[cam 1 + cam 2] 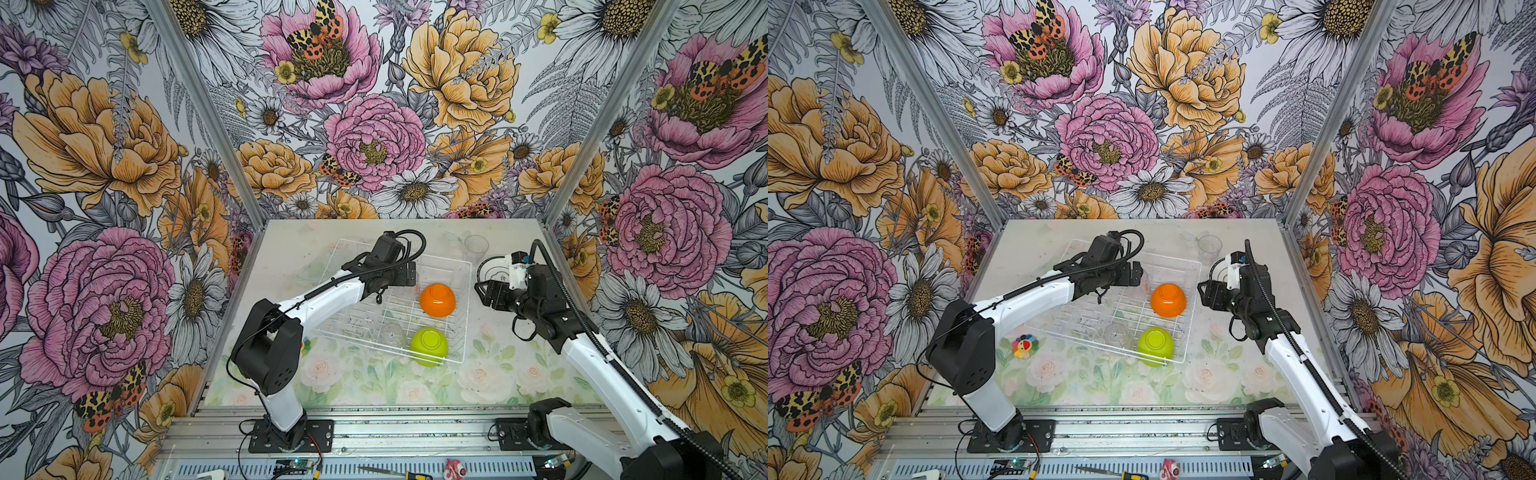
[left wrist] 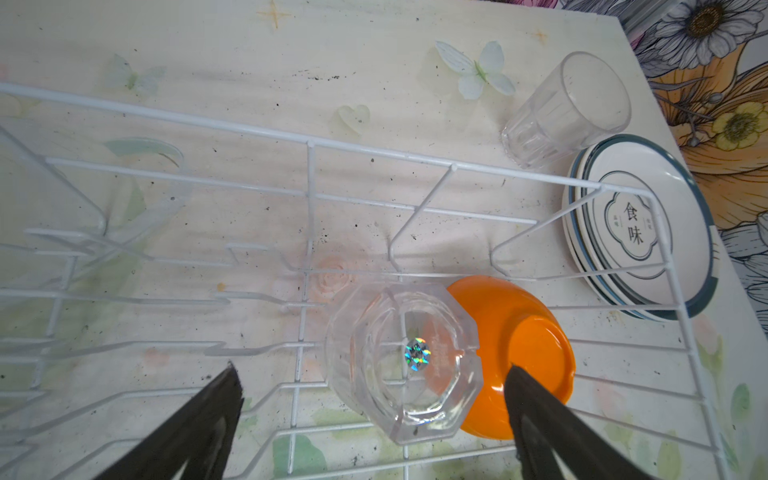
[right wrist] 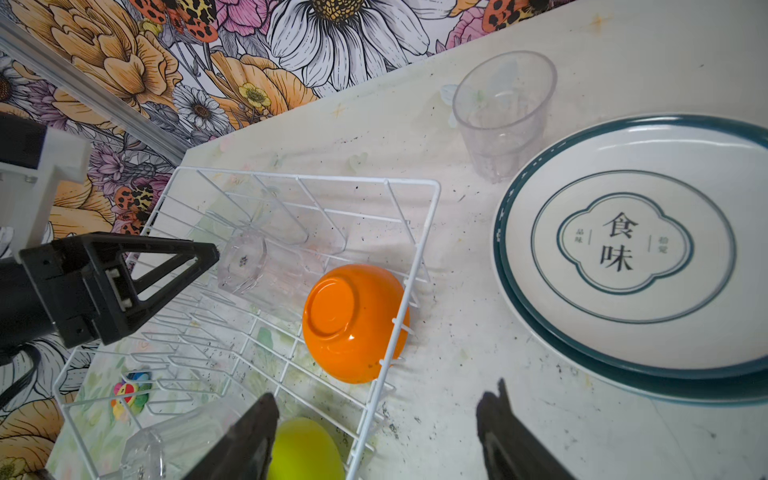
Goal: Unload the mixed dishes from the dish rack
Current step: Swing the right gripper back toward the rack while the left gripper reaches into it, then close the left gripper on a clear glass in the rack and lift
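The white wire dish rack [image 1: 467,316] [image 1: 1192,316] holds an upturned orange bowl [image 1: 437,300], an upturned lime-green bowl [image 1: 429,346] and a clear cup [image 1: 392,333]. My left gripper [image 2: 374,374] hangs open over a second clear cup [image 2: 407,361], which lies base-up against the orange bowl [image 2: 536,345]; neither finger touches it. My right gripper [image 3: 384,395] is open and empty, held in the air just right of the rack, near the plates. Stacked white plates [image 3: 623,249] with dark rims lie on the table outside the rack.
An upright clear cup [image 1: 476,246] [image 3: 503,112] stands on the table behind the plates, near the back wall. A small colourful flower toy [image 1: 1024,345] lies left of the rack. Floral walls close in on three sides. Tools [image 1: 395,471] lie on the front rail.
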You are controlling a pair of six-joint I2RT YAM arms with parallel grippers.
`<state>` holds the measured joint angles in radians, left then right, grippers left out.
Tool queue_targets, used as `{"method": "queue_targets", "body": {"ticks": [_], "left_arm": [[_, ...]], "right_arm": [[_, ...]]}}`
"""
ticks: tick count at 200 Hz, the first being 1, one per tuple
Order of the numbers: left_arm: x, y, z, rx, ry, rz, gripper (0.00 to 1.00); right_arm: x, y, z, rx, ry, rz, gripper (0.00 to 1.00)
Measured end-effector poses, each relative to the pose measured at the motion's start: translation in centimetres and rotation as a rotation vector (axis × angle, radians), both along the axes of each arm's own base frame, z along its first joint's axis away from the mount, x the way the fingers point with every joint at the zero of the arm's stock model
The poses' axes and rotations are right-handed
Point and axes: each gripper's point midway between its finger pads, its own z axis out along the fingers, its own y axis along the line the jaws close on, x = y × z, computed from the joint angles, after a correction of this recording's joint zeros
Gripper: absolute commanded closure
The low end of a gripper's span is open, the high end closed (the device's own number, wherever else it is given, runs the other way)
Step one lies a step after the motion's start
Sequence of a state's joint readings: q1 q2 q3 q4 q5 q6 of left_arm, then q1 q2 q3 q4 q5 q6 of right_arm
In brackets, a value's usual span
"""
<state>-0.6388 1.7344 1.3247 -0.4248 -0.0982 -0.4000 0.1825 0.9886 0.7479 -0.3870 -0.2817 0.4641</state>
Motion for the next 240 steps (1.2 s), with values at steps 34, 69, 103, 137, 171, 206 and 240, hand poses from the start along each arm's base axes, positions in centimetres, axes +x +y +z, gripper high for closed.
{"method": "queue_targets", "body": {"ticks": [34, 69, 103, 137, 171, 206, 240], "left_arm": [[0.1, -0.9, -0.3, 0.026, 0.001, -0.012, 0.01], [1.3, -2.7, -1.5, 0.072, 0.007, -0.018, 0.01], [2.0, -3.7, -4.7, 0.199, 0.036, -0.015, 0.02], [1.0, -3.3, -6.6, 0.285, 0.07, -0.015, 0.05], [0.8, -3.8, -6.0, 0.306, 0.046, -0.013, 0.08], [0.3, -4.0, -6.0, 0.321, 0.046, -0.021, 0.1], [0.1, -3.6, -6.1, 0.343, 0.053, -0.015, 0.22]], "right_arm": [[-0.8, 0.3, -0.2, 0.053, -0.015, -0.015, 0.24], [-1.9, 0.4, 0.4, 0.105, -0.057, -0.027, 0.24], [-3.0, 0.6, 0.1, 0.137, -0.064, -0.023, 0.24], [-3.8, 0.5, -0.2, 0.152, -0.071, -0.026, 0.24], [-3.9, 0.5, -0.5, 0.154, -0.064, -0.028, 0.24], [-4.0, 0.5, -0.4, 0.165, -0.064, -0.034, 0.24], [-4.4, 0.4, -0.5, 0.174, -0.073, -0.037, 0.24]]}}
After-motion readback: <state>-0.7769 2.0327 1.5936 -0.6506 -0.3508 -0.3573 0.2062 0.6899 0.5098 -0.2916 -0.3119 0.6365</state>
